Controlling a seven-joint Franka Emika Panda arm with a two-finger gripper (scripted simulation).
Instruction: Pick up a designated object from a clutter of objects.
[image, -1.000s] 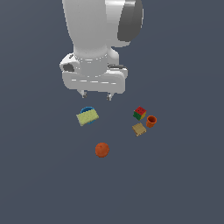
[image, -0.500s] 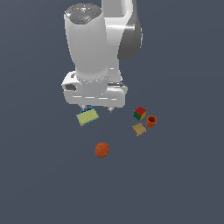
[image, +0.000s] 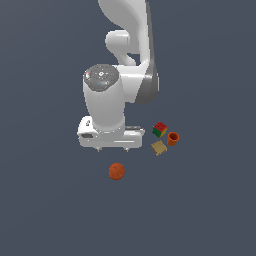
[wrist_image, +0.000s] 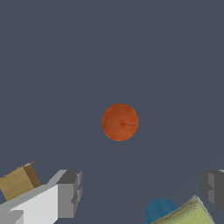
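Exterior view first, left to right: we see the white arm (image: 117, 95) coming down from the top, its wrist block low over the grey floor (image: 45, 200); the gripper (image: 113, 148) shows only as two short finger stubs under that block, set apart, nothing between them; the orange ball (image: 116, 171) lies on the floor just below the gripper in this picture, alone and not touched; to the exterior view's right sit the tan flat block (image: 158, 147), the multicoloured cube (image: 160, 129) just behind it, and the orange cup (image: 173, 138) upright beside both, all three close together and well apart from the ball. Wrist view: we see the tan block (wrist_image: 18, 181) at one edge next to the white gripper body; one grey finger (wrist_image: 69, 194) and the other far across from it, so the jaws stand wide open; the ball (wrist_image: 119, 122) sits mid-frame ahead of the fingers, clear of them; a blue bowl (wrist_image: 158, 209) peeks out under a yellow-green sponge (wrist_image: 188, 214) near the second finger.
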